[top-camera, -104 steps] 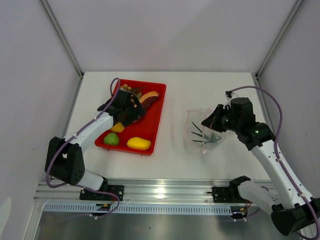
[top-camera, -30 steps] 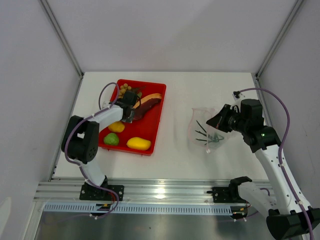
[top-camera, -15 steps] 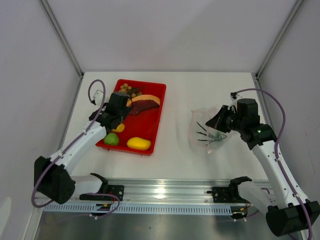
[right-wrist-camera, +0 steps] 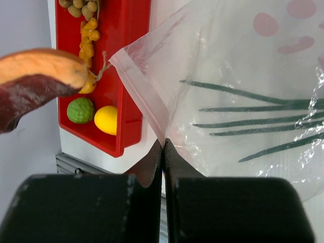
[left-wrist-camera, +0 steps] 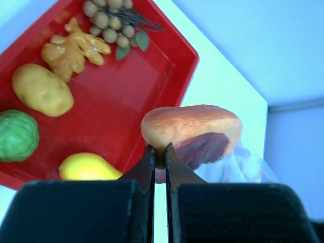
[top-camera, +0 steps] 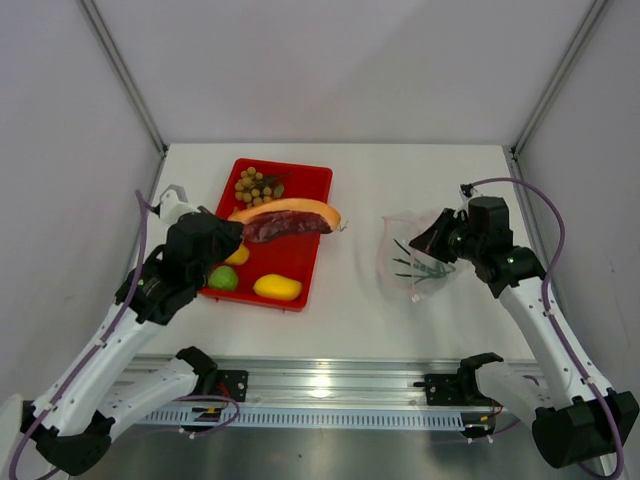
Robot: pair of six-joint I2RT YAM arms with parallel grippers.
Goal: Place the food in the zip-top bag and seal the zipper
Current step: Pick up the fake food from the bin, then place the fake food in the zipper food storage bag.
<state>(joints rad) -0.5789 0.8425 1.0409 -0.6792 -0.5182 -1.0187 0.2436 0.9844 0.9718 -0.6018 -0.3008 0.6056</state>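
In your left wrist view the meat slice [left-wrist-camera: 195, 131] covers most of the zip-top bag [left-wrist-camera: 248, 164] behind it. The left end effector [left-wrist-camera: 158, 158] hides the lower part of the yellow mango [left-wrist-camera: 86, 166], and the lime [left-wrist-camera: 15, 135] and grape cluster [left-wrist-camera: 109, 25] run off the edges. In your right wrist view the slice is cut by the left edge, the bag by the top and right. From above, the right end effector [top-camera: 422, 240] is large enough for you to see its shut fingers.
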